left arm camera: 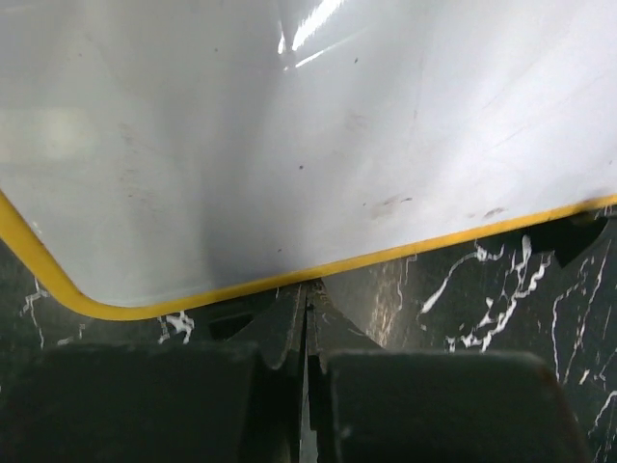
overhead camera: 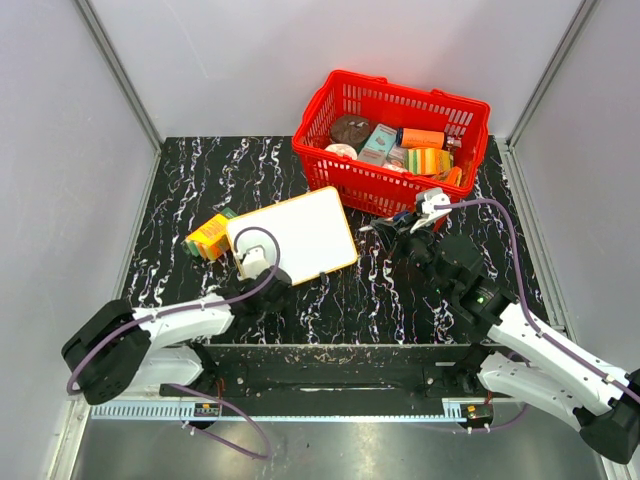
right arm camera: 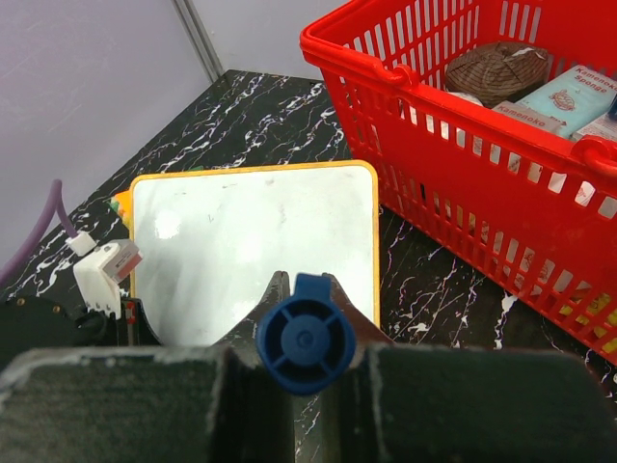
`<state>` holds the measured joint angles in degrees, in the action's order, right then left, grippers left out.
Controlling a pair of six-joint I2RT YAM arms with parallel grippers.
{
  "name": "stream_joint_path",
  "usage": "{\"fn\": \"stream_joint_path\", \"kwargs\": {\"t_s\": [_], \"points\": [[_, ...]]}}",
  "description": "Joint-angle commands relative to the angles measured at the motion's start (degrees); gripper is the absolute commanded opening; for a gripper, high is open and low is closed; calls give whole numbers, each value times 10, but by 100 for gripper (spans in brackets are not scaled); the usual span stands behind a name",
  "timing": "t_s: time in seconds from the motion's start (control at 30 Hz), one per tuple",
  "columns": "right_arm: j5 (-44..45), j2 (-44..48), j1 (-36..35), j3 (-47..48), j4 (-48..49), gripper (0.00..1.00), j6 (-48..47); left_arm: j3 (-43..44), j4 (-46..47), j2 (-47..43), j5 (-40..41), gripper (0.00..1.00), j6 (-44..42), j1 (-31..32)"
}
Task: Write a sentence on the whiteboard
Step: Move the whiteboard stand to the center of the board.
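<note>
On the bench (overhead camera: 200,180), the whiteboard (overhead camera: 300,232) lay blank, so we judged writing not yet begun. The left end effector (left arm camera: 305,301), closed, sat at its near rim; the right end effector (right arm camera: 307,289) gripped a blue marker (right arm camera: 307,347), which next needed lowering onto the board. Its tip was hidden.

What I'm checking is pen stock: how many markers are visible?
1: a blue-ended marker gripped in the right claw, between the yellow-rimmed white board and the red plastic basket, whose contents may hide others.
</note>
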<state>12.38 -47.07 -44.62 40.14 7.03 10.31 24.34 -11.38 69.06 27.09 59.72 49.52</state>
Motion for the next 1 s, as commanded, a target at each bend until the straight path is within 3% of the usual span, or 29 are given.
{"fn": "stream_joint_path", "kwargs": {"t_s": [0.0, 0.27, 0.43, 0.5, 0.53, 0.63, 0.77, 0.83, 0.97], "points": [[0, 4, -3, 3, 16, 0, -2, 8, 18, 27, -41, 0, -56, -49], [1, 13, -3, -1, 9, 0, -1, 34, 31, 48, -74, 0, -101, -74], [-2, 9, -2, 1, 10, 0, -2, 83, 60, 63, -65, 2, -125, 7], [-3, 8, -3, 2, 9, 0, -2, 102, 51, 76, -48, 11, -122, 42], [-3, 8, -3, 1, 8, 0, -2, 119, 44, 81, -38, 20, -108, 52], [-2, 15, -2, 1, 4, 0, -3, 155, 20, 104, -4, 32, -89, 89], [4, 21, -3, 0, 2, 0, -5, 213, -8, 157, 22, 71, -73, 119], [5, 21, -2, -1, 1, 0, -5, 263, -50, 203, 30, 77, -59, 123], [6, 25, -3, -1, -2, 0, -6, 338, -130, 276, 65, 76, -36, 138]]}}
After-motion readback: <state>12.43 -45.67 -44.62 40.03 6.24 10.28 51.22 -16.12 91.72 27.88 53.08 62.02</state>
